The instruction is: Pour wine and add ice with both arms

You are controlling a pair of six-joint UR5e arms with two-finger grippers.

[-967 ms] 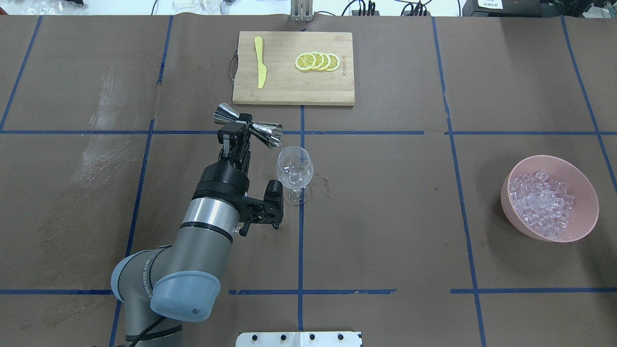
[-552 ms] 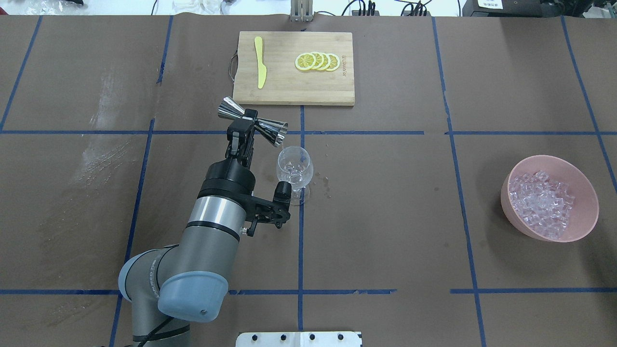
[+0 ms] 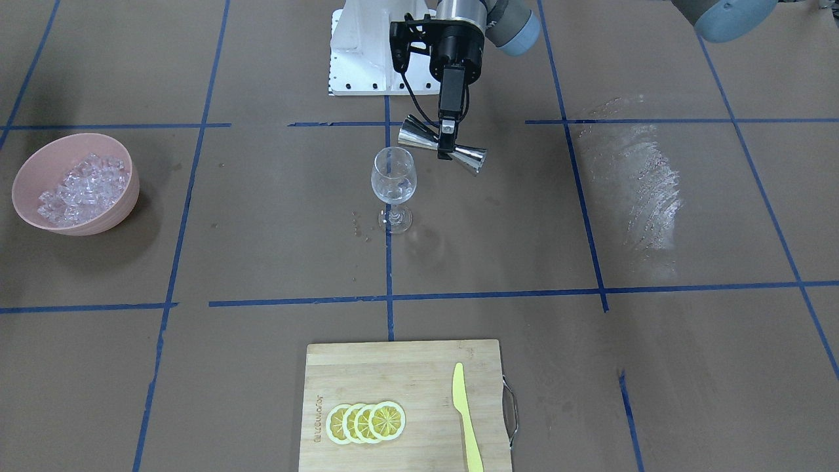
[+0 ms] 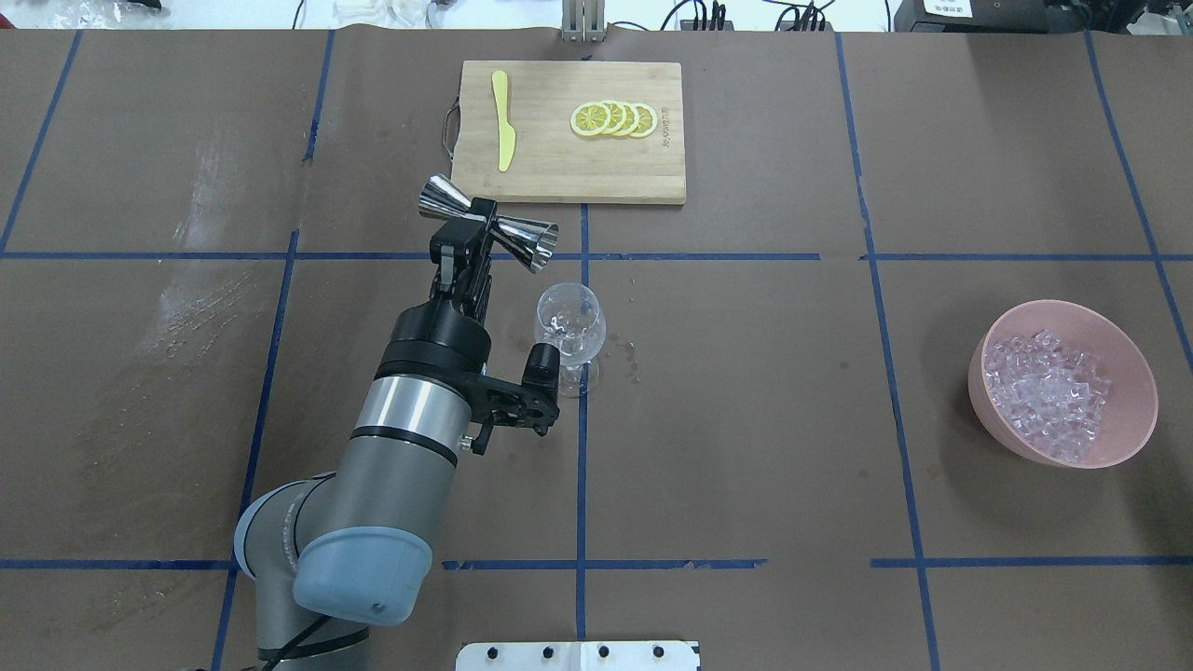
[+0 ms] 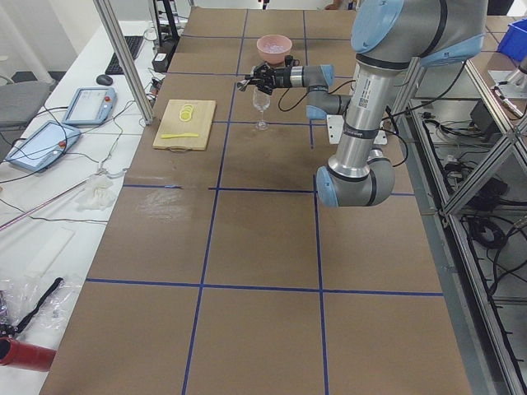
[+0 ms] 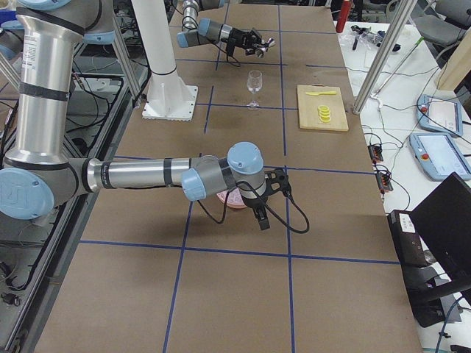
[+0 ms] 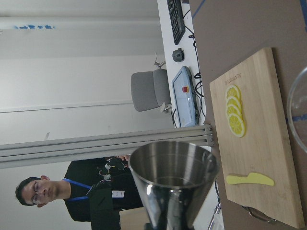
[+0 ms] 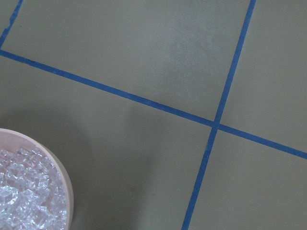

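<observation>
Ice (image 4: 1049, 391) was heaped in a pink bowl (image 4: 1133, 427) that stood on the table (image 4: 746, 447) at the robot's right side, well apart from everything else. A wine glass (image 4: 569, 321) was set upright near the middle of the table, on a blue tape line. Glints showed inside it, but what made them could not be told, and a few small droplets lay beside its foot. The left arm (image 4: 401, 438) was stretched forward over the table. The left claw (image 4: 475, 231) was clenched on the narrow waist of a steel measuring cup (image 4: 527, 240). The cup was held in the air on its side, with one open mouth turned toward the glass and tipped slightly down, near the rim but apart from it. Beyond the glass, a wooden cutting board (image 4: 559, 172) carried a yellow knife (image 4: 504, 121) and four overlapping lemon slices (image 4: 615, 119). The right arm (image 6: 140, 175) was reached low over the table, and the right claw (image 6: 262, 219) was pointed downward just beside the bowl. Whether that claw was released or clenched could not be told. In the right wrist view, only the bowl's edge, some ice and bare table were shown. A person (image 7: 81, 196) in dark clothes was caught behind the cup in the left wrist view.
</observation>
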